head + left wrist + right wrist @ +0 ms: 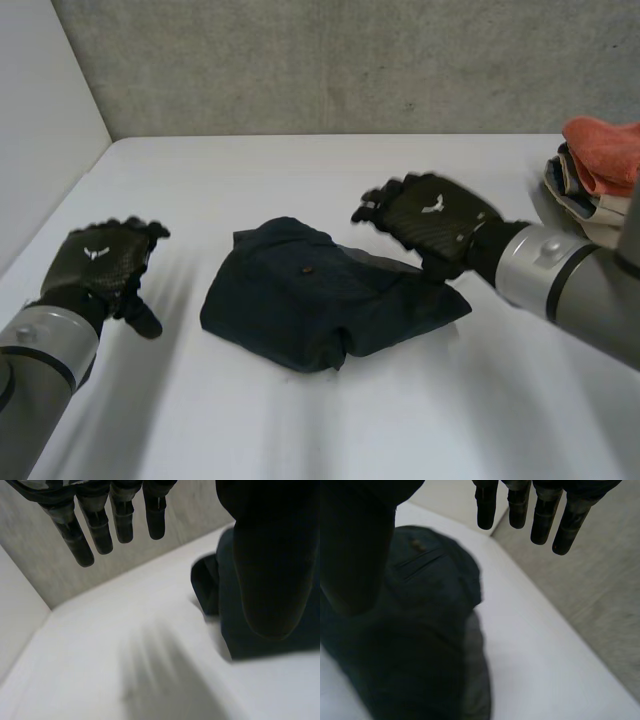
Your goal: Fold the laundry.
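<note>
A dark navy garment [325,295] lies loosely crumpled at the middle of the white table [330,420]; a small brown button shows on its top. My left hand [100,262] hovers to the left of it, apart from the cloth, open with straight fingers [102,527] and nothing in it. In the left wrist view the garment [230,610] lies beside the thumb. My right hand [430,215] hangs over the garment's back right edge, open with fingers [530,510] straight and empty. In the right wrist view the garment [420,645] lies under the palm.
A stack of folded laundry [595,175], orange on top, sits at the table's right edge behind my right arm. A grey wall [330,60] runs along the back and a white wall [40,120] closes the left side.
</note>
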Motion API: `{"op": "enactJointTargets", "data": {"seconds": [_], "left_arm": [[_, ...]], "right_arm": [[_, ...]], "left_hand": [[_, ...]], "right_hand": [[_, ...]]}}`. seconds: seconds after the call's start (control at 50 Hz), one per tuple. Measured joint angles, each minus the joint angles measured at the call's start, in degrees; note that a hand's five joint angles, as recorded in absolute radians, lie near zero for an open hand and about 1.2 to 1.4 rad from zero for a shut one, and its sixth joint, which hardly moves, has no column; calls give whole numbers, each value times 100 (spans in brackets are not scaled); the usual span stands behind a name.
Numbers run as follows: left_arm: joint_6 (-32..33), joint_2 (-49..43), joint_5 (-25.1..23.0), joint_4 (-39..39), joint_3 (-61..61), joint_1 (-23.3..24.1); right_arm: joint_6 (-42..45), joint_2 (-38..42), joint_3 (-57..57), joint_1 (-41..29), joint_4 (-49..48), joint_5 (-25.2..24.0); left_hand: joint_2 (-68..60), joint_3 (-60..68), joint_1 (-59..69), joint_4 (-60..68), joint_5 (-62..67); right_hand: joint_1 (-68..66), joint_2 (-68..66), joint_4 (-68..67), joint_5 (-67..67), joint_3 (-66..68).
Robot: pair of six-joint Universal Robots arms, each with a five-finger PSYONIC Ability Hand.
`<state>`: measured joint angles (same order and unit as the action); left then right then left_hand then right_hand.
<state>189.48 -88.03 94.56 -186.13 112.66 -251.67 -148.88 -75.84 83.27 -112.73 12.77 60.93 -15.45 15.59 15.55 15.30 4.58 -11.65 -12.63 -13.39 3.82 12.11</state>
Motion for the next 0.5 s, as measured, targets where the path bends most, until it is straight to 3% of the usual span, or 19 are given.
{"op": "enactJointTargets", "data": {"seconds": [0.08,0.2,0.24,0.3,0.32,0.36,0.4,0.5], "left_arm": [[-132,-355,-119,-10,36,-79],[-304,-1057,-561,-173,-152,10],[-338,-1378,-763,-293,-311,111],[-352,-1779,-935,-456,-563,277],[-352,-1933,-976,-517,-684,355],[-344,-2125,-991,-598,-894,482],[-327,-2212,-951,-643,-1076,587],[-283,-1907,-732,-680,-1397,764]], "right_arm": [[267,249,-7,-116,208,83],[787,821,-17,-315,209,590],[874,996,-22,-388,31,800],[920,1139,-10,-458,-277,994],[925,1185,6,-487,-473,1073],[922,1203,26,-504,-664,1124],[909,1175,59,-507,-925,1169],[875,819,91,-462,-1145,1189]], "left_hand": [[0,0,0,0,0],[-76,22,32,67,160],[-253,185,173,232,327],[-1335,1310,1429,1286,1368],[-1701,1676,1917,1719,1792],[-4246,4204,4360,4263,4306],[-5119,5047,5014,5126,5115],[-5286,5236,5013,5317,5155]], "right_hand": [[0,0,0,0,0],[0,0,0,0,0],[-614,-707,-654,623,742],[-1534,-1898,-1705,1609,1937],[-2802,-3479,-3220,3053,3352],[-4147,-5273,-5147,4933,5257],[-4265,-5470,-5370,5128,5465],[-4335,-5477,-5450,5186,5550]]}}
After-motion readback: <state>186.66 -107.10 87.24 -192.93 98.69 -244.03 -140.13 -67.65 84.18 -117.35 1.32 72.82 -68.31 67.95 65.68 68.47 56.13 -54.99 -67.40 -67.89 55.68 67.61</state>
